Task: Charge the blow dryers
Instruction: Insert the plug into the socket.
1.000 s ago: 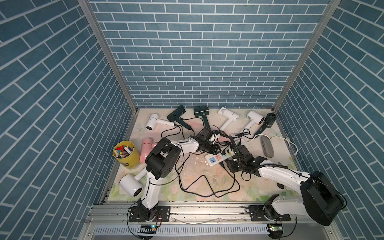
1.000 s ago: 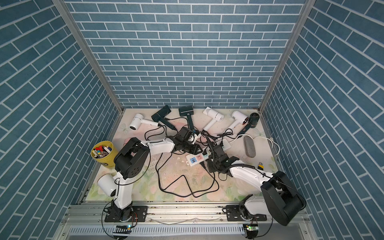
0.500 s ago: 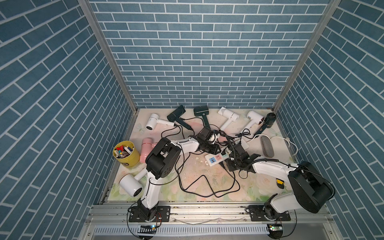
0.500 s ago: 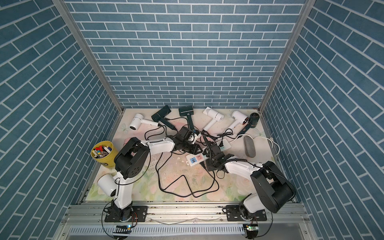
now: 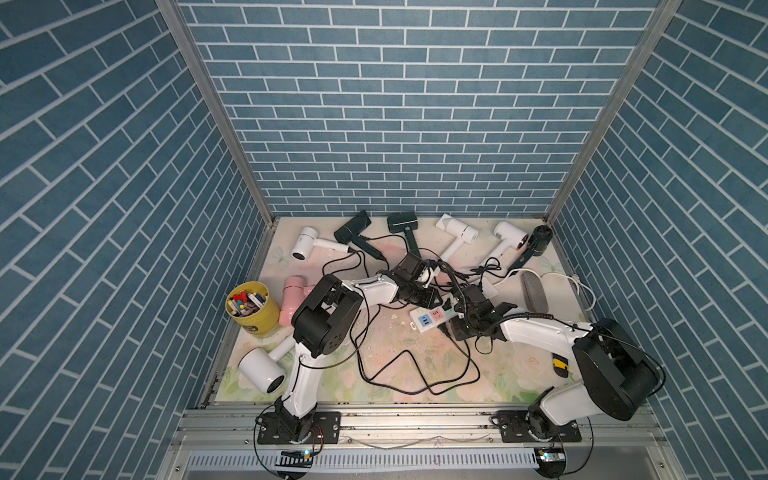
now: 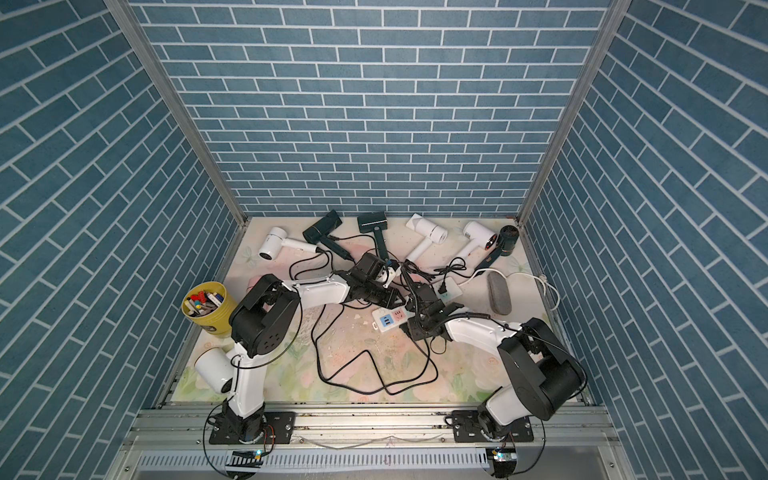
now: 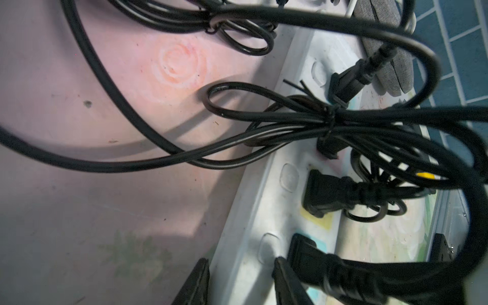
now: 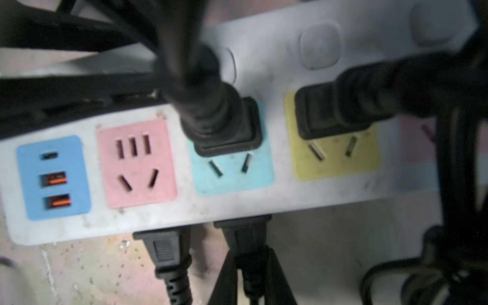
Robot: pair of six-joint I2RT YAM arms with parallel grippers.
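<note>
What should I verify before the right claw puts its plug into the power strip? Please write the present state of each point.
1. Free socket: the pink socket on the power strip is empty: ok.
2. Grip: the right claw is closed on a black plug at the strip's side: ok.
3. Prongs of that plug: hidden: cannot tell.
4. Strip steadied: the left claw stands open astride the strip's edge; whether it presses down: cannot tell.
5. Clear path: a loose plug lies right beside the held one, and thick cords hang next to the pink socket; they may snag: not ok.
</note>
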